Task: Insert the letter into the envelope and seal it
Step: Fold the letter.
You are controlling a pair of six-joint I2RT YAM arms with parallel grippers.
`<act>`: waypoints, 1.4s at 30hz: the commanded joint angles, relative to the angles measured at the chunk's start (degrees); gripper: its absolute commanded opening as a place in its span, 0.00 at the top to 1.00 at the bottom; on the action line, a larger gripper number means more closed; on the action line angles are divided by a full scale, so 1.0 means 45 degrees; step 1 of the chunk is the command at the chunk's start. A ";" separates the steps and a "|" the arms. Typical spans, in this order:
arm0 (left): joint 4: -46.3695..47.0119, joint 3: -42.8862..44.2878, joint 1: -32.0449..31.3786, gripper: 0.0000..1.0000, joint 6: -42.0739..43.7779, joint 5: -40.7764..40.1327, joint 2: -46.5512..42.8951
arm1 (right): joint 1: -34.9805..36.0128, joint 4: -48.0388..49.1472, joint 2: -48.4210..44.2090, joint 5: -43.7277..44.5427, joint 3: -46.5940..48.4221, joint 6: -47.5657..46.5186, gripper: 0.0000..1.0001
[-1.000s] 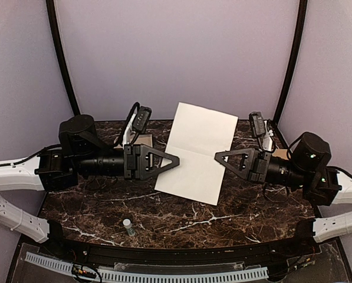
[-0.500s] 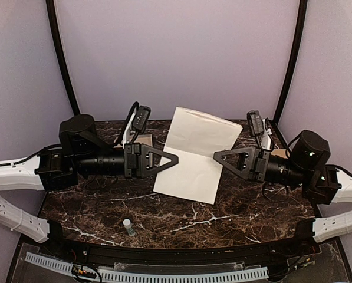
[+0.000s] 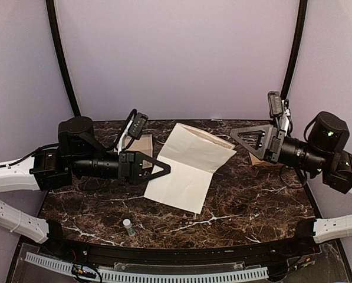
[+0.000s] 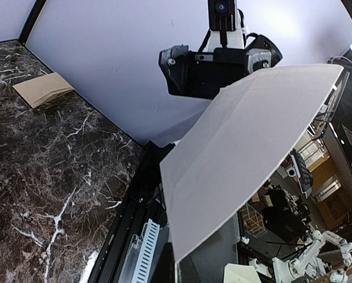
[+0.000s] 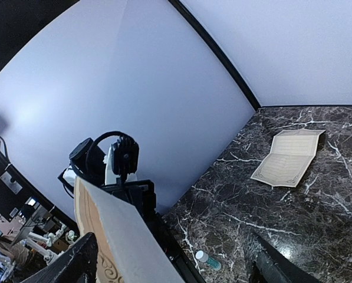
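Marble table (image 3: 252, 206), lilac walls: letter (image 3: 187, 165) held aloft.
Left gripper (image 3: 165, 168) pinches its left edge; right gripper (image 3: 234, 132), apparently spread, hovers clear, near the envelope (image 4: 43, 89).

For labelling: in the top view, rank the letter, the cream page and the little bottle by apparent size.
Largest: letter.
Then cream page, partly hidden behind the left arm.
Smallest: little bottle.
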 commanded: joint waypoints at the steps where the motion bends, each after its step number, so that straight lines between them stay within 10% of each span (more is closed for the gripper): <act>1: -0.0349 -0.0341 0.0041 1.00 0.0908 0.1085 -0.0507 | -0.0998 -0.1231 0.0001 -0.0148 0.0796 -0.0584 0.17; 28: 0.0020 -0.0221 0.0038 1.00 0.1172 0.2307 0.0120 | 0.0531 -0.0613 0.3497 -0.4935 0.1377 -0.0456 0.15; 42: 0.0291 -0.0217 0.0042 1.00 0.1240 0.2597 0.0144 | 0.2012 0.0219 0.4952 -0.5077 0.1420 -0.0242 0.47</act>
